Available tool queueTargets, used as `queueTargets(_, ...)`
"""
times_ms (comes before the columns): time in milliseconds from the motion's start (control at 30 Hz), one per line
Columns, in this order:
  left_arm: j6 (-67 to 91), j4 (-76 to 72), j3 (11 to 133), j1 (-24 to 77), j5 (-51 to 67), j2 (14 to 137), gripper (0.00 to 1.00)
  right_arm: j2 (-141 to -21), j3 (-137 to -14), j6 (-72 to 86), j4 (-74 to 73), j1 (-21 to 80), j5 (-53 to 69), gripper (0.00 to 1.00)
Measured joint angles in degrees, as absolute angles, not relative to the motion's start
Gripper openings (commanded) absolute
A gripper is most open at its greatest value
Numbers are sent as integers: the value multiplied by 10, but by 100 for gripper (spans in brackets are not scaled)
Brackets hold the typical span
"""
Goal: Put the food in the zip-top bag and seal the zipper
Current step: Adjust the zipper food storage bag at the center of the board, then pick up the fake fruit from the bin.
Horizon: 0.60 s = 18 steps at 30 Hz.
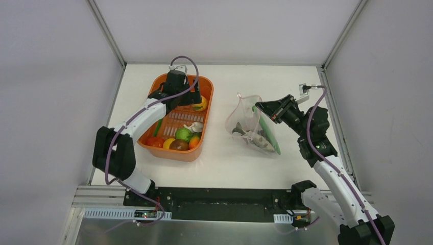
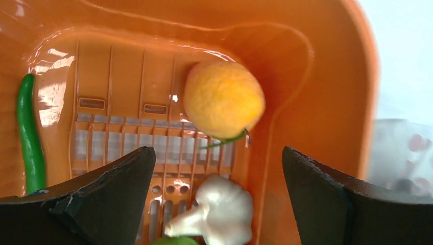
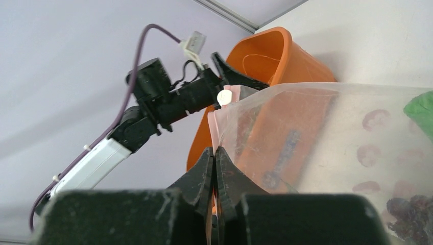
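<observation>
From the top view I could barely make out the zipper; only the right wrist view showed it, a thin pink strip (image 3: 211, 127) running down the bag's rim into the right tool (image 3: 214, 158), which was clamped shut on that rim. The zip-top bag (image 1: 249, 121) stood on the right half of the worktop (image 1: 230, 163), nearer its middle than its right edge. It was clear and crinkly with faint pink dots; the wrist view cut it off at the right. Through the plastic the contents blurred; I could pick out a long green pod (image 1: 269, 135), a grey fish (image 1: 260, 142) and dark grapes (image 3: 408, 214).

The left tool (image 2: 217, 153) hung open and empty inside the orange basket (image 1: 207, 127), at its far end; its own body hid the fingertips from above. Under it lay a yellow-orange fruit (image 2: 223, 99), a white garlic bulb, and a green pepper-like piece (image 2: 28, 138) along the basket's wall. At the basket's near end sat green (image 1: 183, 134), brown (image 1: 178, 145), orange (image 1: 194, 142), yellow (image 1: 168, 143) and red (image 1: 155, 141) fruits. The basket sat on the left half; the worktop was white, with pale walls on three sides.
</observation>
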<state>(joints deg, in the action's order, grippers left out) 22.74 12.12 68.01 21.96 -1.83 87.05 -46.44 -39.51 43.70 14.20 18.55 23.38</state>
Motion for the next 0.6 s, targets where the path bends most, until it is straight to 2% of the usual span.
queueTargets(267,256,83,703,193,-4,984,90,-454,-395,440,138,185,232,4)
queueTargets(400,266,63,732,190,20,1013,81,-454,-395,442,138,185,232,4)
queueTargets(600,276,43,742,187,65,1035,79,-454,-395,446,138,185,232,5)
